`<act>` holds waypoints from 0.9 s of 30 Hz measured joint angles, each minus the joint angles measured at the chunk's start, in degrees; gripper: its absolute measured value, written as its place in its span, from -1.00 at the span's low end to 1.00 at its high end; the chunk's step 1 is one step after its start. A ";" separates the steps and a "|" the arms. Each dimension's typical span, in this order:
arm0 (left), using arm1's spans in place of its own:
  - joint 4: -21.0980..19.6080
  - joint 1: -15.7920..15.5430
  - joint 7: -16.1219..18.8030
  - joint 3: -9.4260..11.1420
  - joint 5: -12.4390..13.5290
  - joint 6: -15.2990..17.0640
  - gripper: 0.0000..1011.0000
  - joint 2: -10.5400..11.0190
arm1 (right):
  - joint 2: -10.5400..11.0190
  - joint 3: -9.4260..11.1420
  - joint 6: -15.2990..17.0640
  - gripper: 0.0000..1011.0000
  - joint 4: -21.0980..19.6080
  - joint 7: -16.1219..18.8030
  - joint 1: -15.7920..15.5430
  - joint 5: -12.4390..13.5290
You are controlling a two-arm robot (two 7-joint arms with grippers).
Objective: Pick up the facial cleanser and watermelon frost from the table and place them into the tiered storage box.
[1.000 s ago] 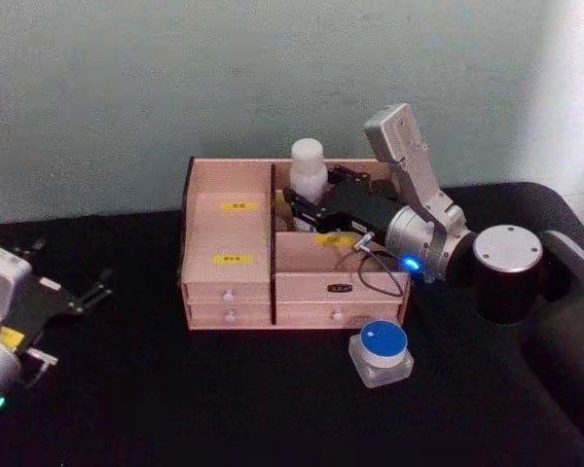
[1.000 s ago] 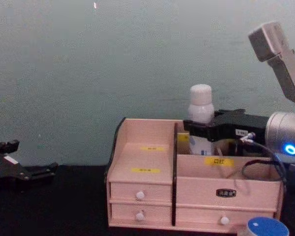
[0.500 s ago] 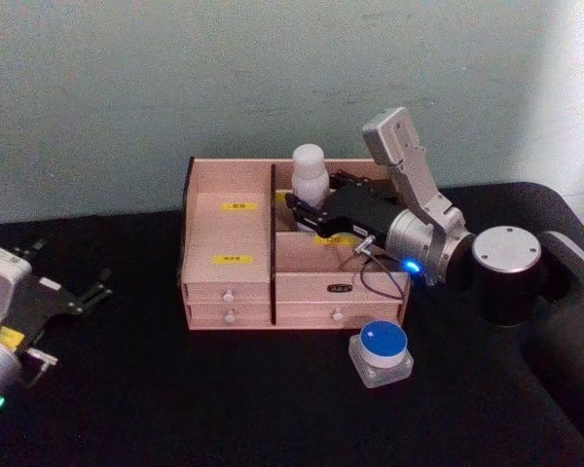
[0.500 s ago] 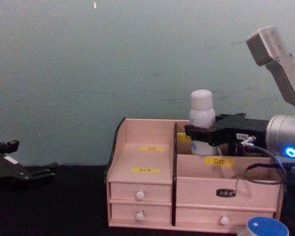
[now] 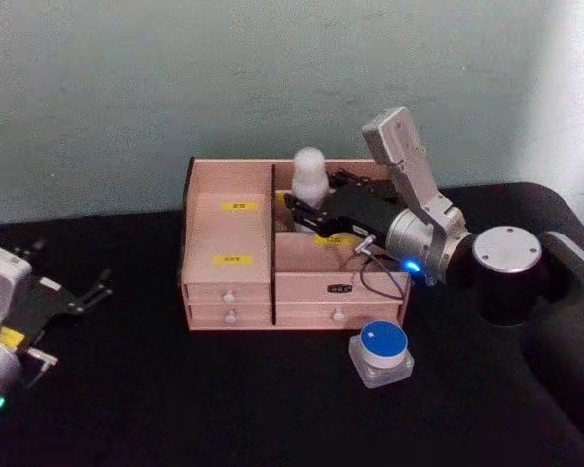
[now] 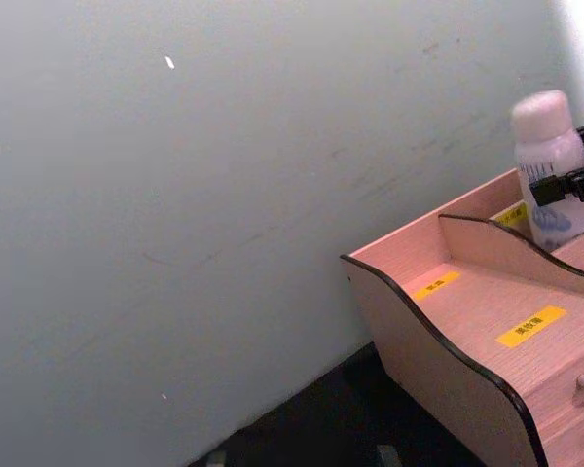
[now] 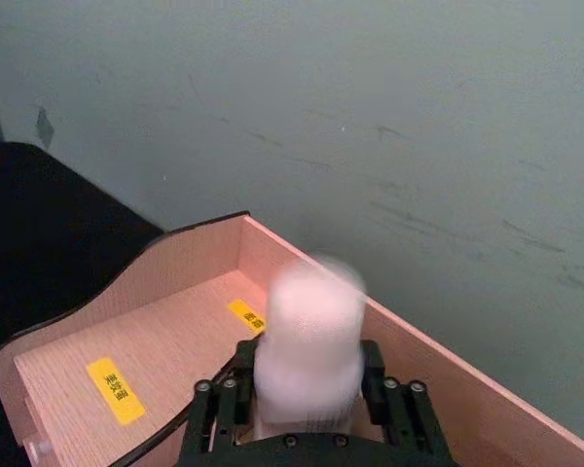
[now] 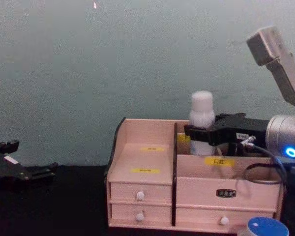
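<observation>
Right pincer (image 5: pixel 301 206), opening around a white bottle (image 5: pixel 310 171), is letting it go in the rear compartment of the storage box (image 5: pixel 224 233). The blue-lidded jar (image 5: pixel 381 348) should follow; left pincer (image 5: pixel 73 302) waits open.

Right arm reaches forward, right gripper (image 5: pixel 310 208) level, jaws opening around a bottle (image 5: pixel 310 171). Left gripper (image 5: pixel 66 270) sits low at left, jaws spread.

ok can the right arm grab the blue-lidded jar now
Probably not yet: the right claw is still letting go of the white bottle inside the tiered storage box. The blue-lidded jar stands uncovered in front of it, so after release the way looks open. The left claw sits parked far left.
</observation>
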 joint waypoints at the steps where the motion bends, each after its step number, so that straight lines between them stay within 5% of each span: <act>1: 0.00 0.00 0.00 0.00 0.00 0.00 0.98 0.00 | 0.00 0.00 0.00 0.33 0.00 0.00 0.00 0.00; 13: 0.00 0.00 0.00 0.00 0.00 0.00 0.98 0.00 | 0.00 0.00 -0.05 0.98 0.00 0.05 0.00 0.06; 20: 0.00 0.00 0.00 0.00 0.00 0.00 0.98 0.00 | 0.07 0.03 -0.07 0.98 -0.33 -0.01 -0.19 0.05; 27: 0.00 0.00 0.00 0.00 0.00 0.00 0.98 0.00 | 1.49 1.28 -1.04 0.98 -5.37 -1.44 -2.87 -0.31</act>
